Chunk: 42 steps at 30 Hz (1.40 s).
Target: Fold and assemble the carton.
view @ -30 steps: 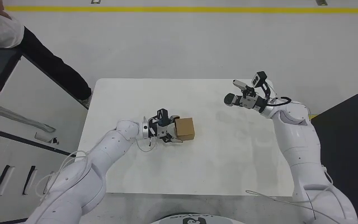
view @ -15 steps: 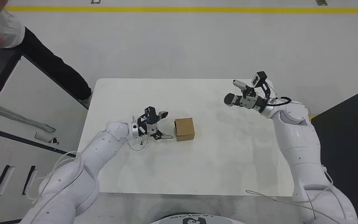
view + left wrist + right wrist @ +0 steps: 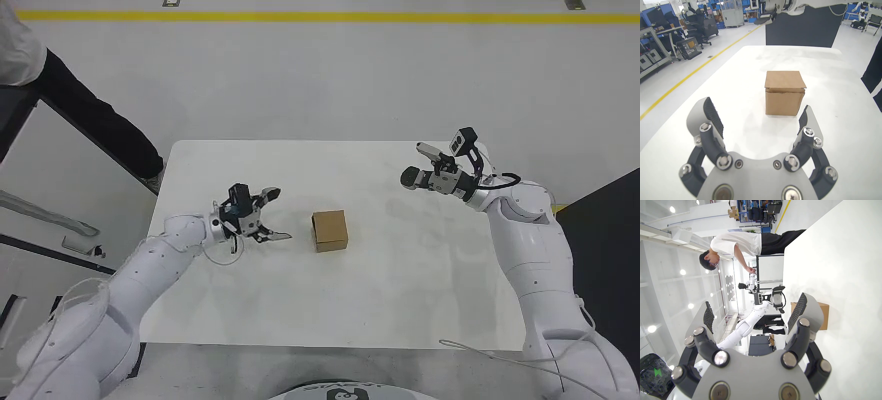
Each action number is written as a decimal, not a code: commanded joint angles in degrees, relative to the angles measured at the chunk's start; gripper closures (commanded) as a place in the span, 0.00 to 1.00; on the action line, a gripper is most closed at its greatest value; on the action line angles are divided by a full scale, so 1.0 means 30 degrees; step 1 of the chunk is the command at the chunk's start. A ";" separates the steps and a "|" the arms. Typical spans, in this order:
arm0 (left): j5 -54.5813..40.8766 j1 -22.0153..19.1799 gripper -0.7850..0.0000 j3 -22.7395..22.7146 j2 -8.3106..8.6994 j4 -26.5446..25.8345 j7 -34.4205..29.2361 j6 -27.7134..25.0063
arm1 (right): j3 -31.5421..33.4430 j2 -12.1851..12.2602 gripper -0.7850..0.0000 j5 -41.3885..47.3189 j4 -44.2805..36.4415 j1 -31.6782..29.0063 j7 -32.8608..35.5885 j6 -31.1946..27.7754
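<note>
left claw [image 3: 280, 213] fingers apart, empty | carton [image 3: 329, 230] near its tips, not touching

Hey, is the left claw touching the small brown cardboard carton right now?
Apart. The top view shows bare white table between the open left claw and the brown cardboard carton; the left wrist view shows the same gap.

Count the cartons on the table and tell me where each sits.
1. The carton stands near the middle of the table, apart from the open left gripper. None seems hidden.
</note>
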 commanded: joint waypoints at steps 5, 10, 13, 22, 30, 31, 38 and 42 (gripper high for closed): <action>-0.0593 0.1461 0.00 -0.1532 0.2351 -0.3914 -0.0285 -0.0283 | 0.0000 0.0000 0.00 0.0000 0.0000 0.0000 0.0000 0.0000; -0.0597 0.3231 0.00 -0.3489 0.4179 -0.6779 -0.0720 -0.0715 | 0.0000 0.0000 0.00 0.0000 0.0000 0.0000 0.0000 0.0000; -0.0688 0.4562 0.00 -0.4851 0.5069 -0.8353 -0.0956 -0.0940 | 0.0000 0.0000 0.00 0.0000 0.0000 0.0000 0.0000 0.0000; -0.0731 0.5507 0.00 -0.5703 0.5556 -0.9371 -0.1266 -0.0989 | 0.0000 0.0000 0.00 0.0000 0.0000 0.0000 0.0000 0.0000; -0.0728 0.5505 0.00 -0.5701 0.5554 -0.9369 -0.1263 -0.0988 | 0.0000 0.0000 0.00 0.0000 0.0000 0.0000 0.0000 0.0000; -0.0728 0.5505 0.00 -0.5701 0.5554 -0.9369 -0.1263 -0.0988 | 0.0000 0.0000 0.00 0.0000 0.0000 0.0000 0.0000 0.0000; -0.0728 0.5505 0.00 -0.5701 0.5554 -0.9369 -0.1263 -0.0988 | 0.0000 0.0000 0.00 0.0000 0.0000 0.0000 0.0000 0.0000; -0.0728 0.5505 0.00 -0.5701 0.5554 -0.9369 -0.1263 -0.0988 | 0.0000 0.0000 0.00 0.0000 0.0000 0.0000 0.0000 0.0000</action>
